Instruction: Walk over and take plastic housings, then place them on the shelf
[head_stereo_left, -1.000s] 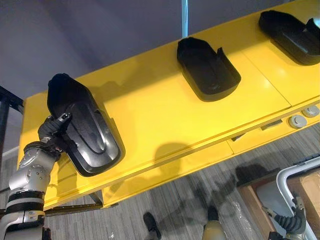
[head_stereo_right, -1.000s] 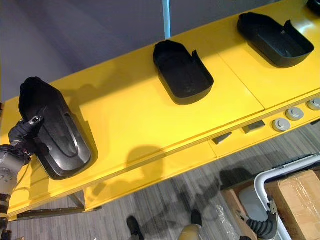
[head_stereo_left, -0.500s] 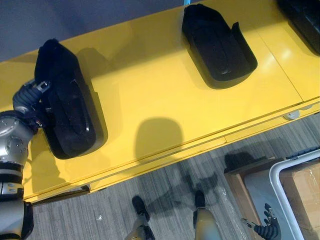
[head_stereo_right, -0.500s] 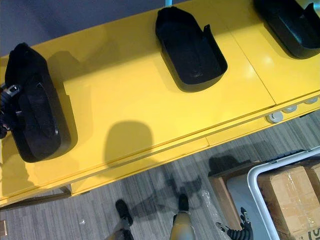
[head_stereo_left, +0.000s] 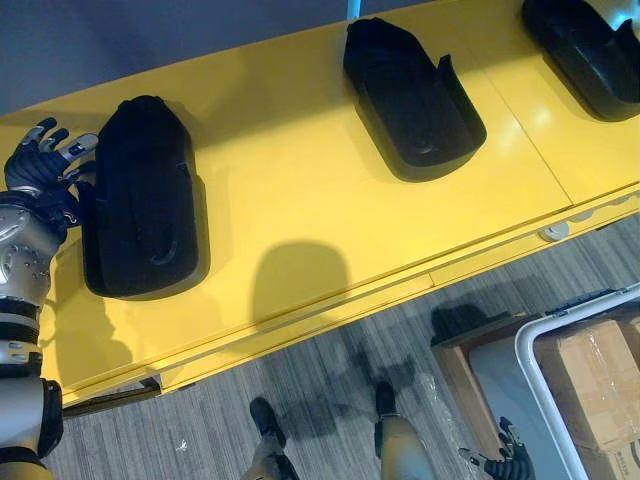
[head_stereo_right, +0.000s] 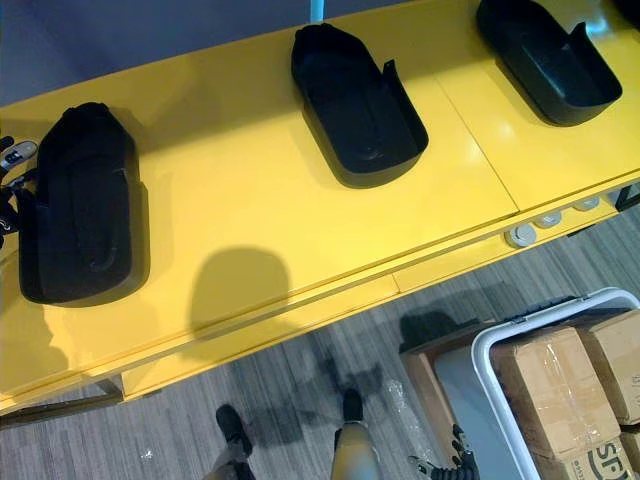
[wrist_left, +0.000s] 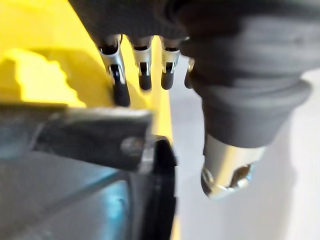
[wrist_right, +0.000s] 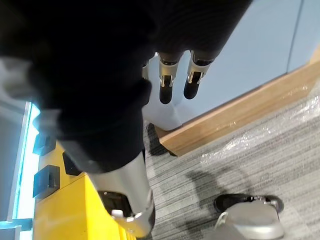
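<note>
1. Black plastic housing (head_stereo_left: 140, 215) now flat on yellow shelf (head_stereo_left: 300, 200), just beside L hand (head_stereo_left: 40, 165) fingertips; 0.5 s ago fingers gripped its edge.
2. L fingers now splayed, holding nothing: release done, this placement looks complete.
3. R hand (head_stereo_left: 508, 462) hangs low, fingers straight, empty.

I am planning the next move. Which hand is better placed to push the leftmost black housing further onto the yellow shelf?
Left. The left hand, fingers open, is right beside that housing on the shelf. The right hand hangs low near the floor by the white cart, far from the shelf.
</note>
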